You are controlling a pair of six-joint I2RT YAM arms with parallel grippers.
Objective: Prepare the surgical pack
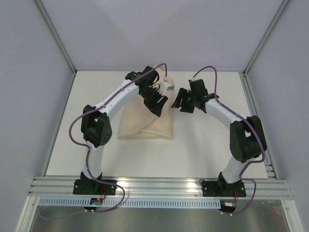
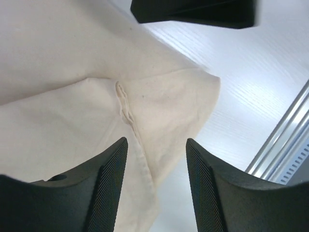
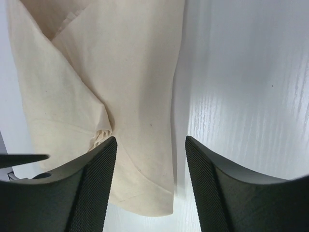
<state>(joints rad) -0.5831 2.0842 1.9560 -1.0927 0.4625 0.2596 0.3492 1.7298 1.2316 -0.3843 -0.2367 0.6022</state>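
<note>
The beige cloth bundle [image 1: 145,123] lies folded on the white table, left of centre. My left gripper [image 1: 159,107] is open and hovers over the bundle's upper right part; its wrist view shows the cloth's hemmed corner [image 2: 169,106] between the fingers. My right gripper [image 1: 181,101] is open, just right of the bundle; its wrist view shows the folded cloth [image 3: 120,96] and its right edge below the fingers. The steel tray, scissors, tweezers and gauze are hidden.
The white table [image 1: 207,150] is walled by grey panels with aluminium posts at the sides. An aluminium rail [image 1: 159,186] runs along the near edge, also seen in the left wrist view [image 2: 285,145].
</note>
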